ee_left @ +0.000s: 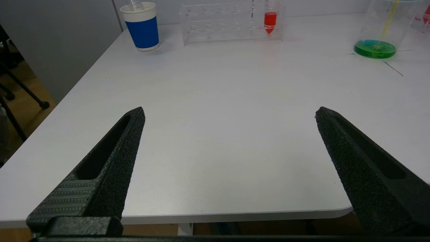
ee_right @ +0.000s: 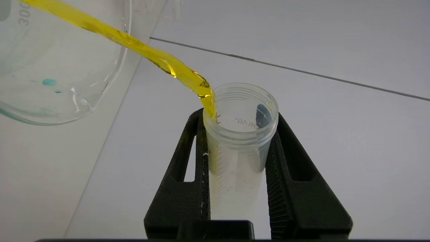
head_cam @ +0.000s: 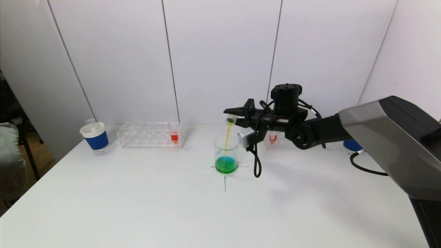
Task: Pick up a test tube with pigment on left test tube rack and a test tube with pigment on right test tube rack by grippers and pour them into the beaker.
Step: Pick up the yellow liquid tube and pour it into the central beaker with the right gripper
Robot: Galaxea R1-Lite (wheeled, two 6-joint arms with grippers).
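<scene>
My right pincer [ee_right: 237, 151] clamps a tilted test tube [ee_right: 240, 134], pouring yellow pigment into the beaker [head_cam: 226, 153]; my left pincer [ee_left: 228, 114] gapes wide, holding nothing.

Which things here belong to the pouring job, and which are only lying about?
Belong to the job:
- right tool, shut on clear plastic test tube pouring yellow liquid
- glass beaker with green liquid
- clear left rack
- red-filled tube

Lying about:
- blue-and-white paper cup
- open left tool, idle

I see pale wall panels [head_cam: 220, 58] split by thin dark vertical seams behind the white surface [head_cam: 137, 206]. At the left, brown floor [head_cam: 34, 151] shows, with dark furniture legs [ee_left: 20, 87].
</scene>
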